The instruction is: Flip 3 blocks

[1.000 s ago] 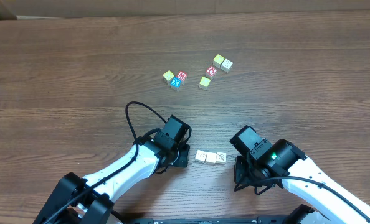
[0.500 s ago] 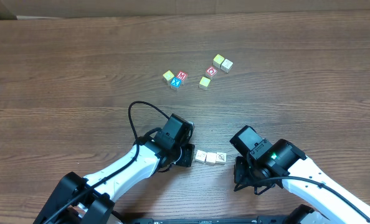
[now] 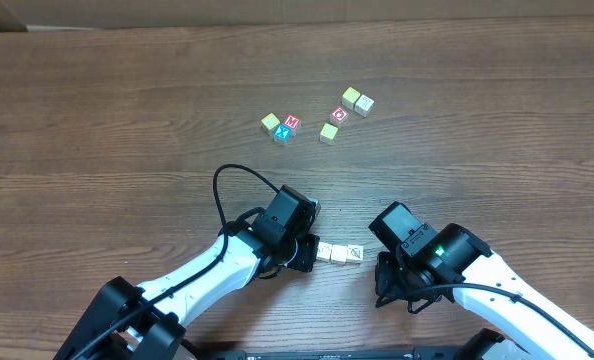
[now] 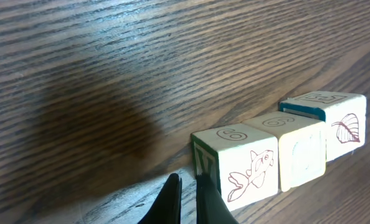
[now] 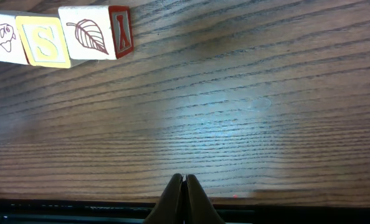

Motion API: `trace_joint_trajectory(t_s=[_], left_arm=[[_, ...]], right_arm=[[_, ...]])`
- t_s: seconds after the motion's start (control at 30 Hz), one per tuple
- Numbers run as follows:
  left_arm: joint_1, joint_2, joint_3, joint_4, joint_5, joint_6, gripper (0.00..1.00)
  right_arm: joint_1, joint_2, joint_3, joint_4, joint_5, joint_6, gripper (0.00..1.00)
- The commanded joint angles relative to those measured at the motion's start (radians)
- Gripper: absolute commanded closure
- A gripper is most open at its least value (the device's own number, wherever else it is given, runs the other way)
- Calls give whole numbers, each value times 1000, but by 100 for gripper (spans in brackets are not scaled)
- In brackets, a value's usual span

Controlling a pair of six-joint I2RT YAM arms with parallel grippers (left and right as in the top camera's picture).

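Observation:
Three pale blocks lie in a tight row near the table's front edge: a fish block (image 3: 324, 252) (image 4: 241, 165), a middle block (image 3: 339, 254) (image 4: 300, 152) whose yellow S face (image 5: 43, 40) shows in the right wrist view, and a leaf block (image 3: 355, 254) (image 4: 334, 121) (image 5: 91, 31). My left gripper (image 3: 311, 252) (image 4: 188, 183) is shut and empty, its tips against the fish block's green-lettered left side. My right gripper (image 3: 385, 288) (image 5: 184, 179) is shut and empty, low over bare wood to the right of the row and apart from it.
Farther back sits a loose cluster of cubes: a red M cube (image 3: 292, 121), a blue X cube (image 3: 282, 132), a red O cube (image 3: 340, 114) and several yellow-green ones (image 3: 329, 131). A black cable (image 3: 232, 185) loops above the left arm. The table's front edge (image 5: 266, 208) is just in front of my right gripper.
My left gripper has slid right along the table until its tips meet the fish block. The row and the right arm have stayed where they were.

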Motion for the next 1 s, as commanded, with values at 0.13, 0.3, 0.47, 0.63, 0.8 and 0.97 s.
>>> trace_joint_trajectory(t_s=[0.13,0.3,0.47,0.63,0.8,0.97], left_arm=[[-3,8,-1,5,30,7,96],[-1,8,-1,2,6,7,96],[0,8,-1,-13,-10,-1,84],[0,8,-1,-46,-12,-1,85],[0,8,-1,-87,-19,0,96],[2,8,-1,-103,-43,-1,44]], right_arm=[[1,-3,-3,3,-10,-3,96],[1,-3,-3,7,-8,-4,96],[1,-3,-3,23,19,-4,96],[1,-3,-3,37,43,-3,96],[1,-3,-3,32,36,-17,96],[1,-2,-4,50,43,-21,96]])
